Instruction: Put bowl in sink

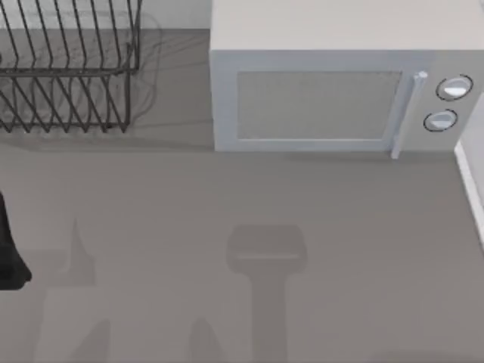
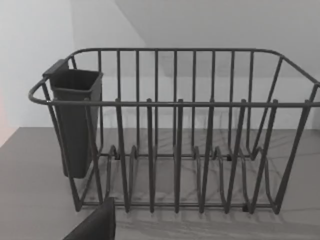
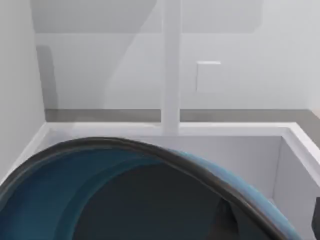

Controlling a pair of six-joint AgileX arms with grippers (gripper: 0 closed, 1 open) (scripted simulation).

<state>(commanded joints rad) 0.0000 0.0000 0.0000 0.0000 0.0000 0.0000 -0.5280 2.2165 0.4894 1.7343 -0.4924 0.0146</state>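
Observation:
The bowl [image 3: 75, 185], glossy blue-teal inside with a dark thin rim, looms close in the right wrist view. It is tilted over the white sink [image 3: 235, 131], whose basin walls show behind and under it. My right gripper is open around the bowl's rim, with a dark sliver of it at the frame's edge [image 3: 316, 216]. In the top view the sink's white edge [image 1: 470, 178] runs along the table's right side. My left gripper [image 1: 9, 257] is parked at the far left of the table, facing the dish rack [image 2: 175, 150].
A dark wire dish rack [image 1: 68, 68] with a cutlery cup [image 2: 75, 120] stands at the back left. A white microwave [image 1: 340, 83] fills the back middle, door closed. A white faucet post [image 3: 171, 65] rises behind the sink. Grey counter [image 1: 227, 227] lies open in front.

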